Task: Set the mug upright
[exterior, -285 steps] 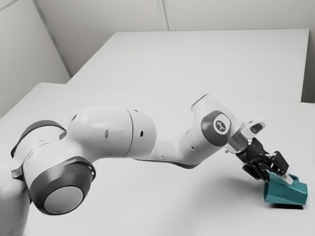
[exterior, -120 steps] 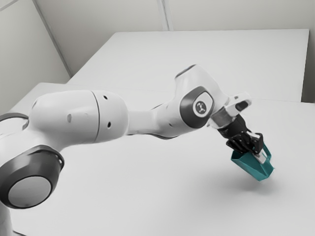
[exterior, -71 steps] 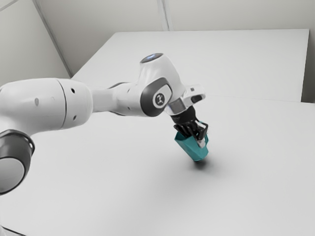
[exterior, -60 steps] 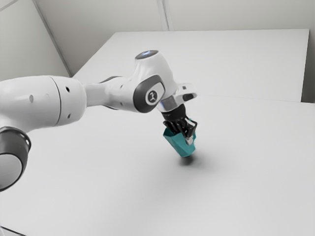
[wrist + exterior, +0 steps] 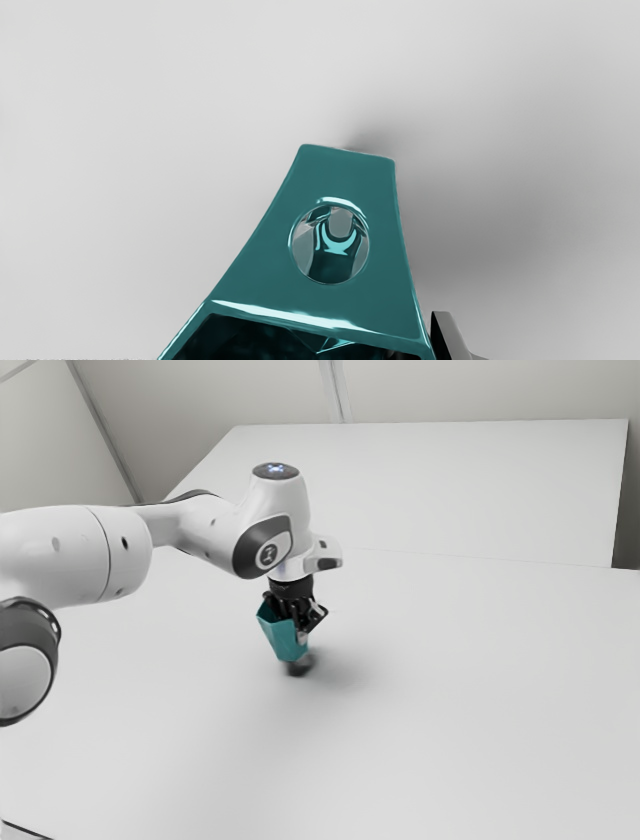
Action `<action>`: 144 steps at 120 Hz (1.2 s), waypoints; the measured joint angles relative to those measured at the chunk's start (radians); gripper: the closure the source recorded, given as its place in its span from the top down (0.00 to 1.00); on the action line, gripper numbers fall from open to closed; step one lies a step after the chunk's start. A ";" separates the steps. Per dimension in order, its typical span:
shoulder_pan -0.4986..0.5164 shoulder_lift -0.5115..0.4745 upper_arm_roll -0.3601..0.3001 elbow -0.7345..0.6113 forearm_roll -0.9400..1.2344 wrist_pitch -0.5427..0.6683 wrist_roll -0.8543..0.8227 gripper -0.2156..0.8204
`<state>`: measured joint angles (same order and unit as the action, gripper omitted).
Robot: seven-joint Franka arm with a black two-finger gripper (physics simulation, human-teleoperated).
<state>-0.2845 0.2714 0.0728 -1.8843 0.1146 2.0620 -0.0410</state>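
Exterior view: black two-finger end effector (image 5: 302,632) closed on the teal, faceted, glossy mug (image 5: 284,641), finger spread not determinable; mug tilted, mouth up, base just above the white table (image 5: 450,710). Wrist view: round opening (image 5: 330,245) in mug's side, grey fingertip (image 5: 452,335) beside its wall.

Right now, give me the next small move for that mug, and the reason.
I'd probably ease the hand down a little toward the table, levelling the mug on the way: its mouth is up, but it leans slightly in the exterior view, and the dark shadow below its base suggests a small gap.
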 joint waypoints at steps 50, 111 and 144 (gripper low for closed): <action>0.036 0.066 -0.006 0.002 0.003 0.071 -0.006 0.04; 0.039 0.060 -0.003 -0.004 -0.002 0.080 0.011 0.58; 0.038 -0.028 0.001 -0.007 -0.002 0.058 0.021 0.73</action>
<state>-0.2470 0.2436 0.0741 -1.8909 0.1127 2.1195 -0.0203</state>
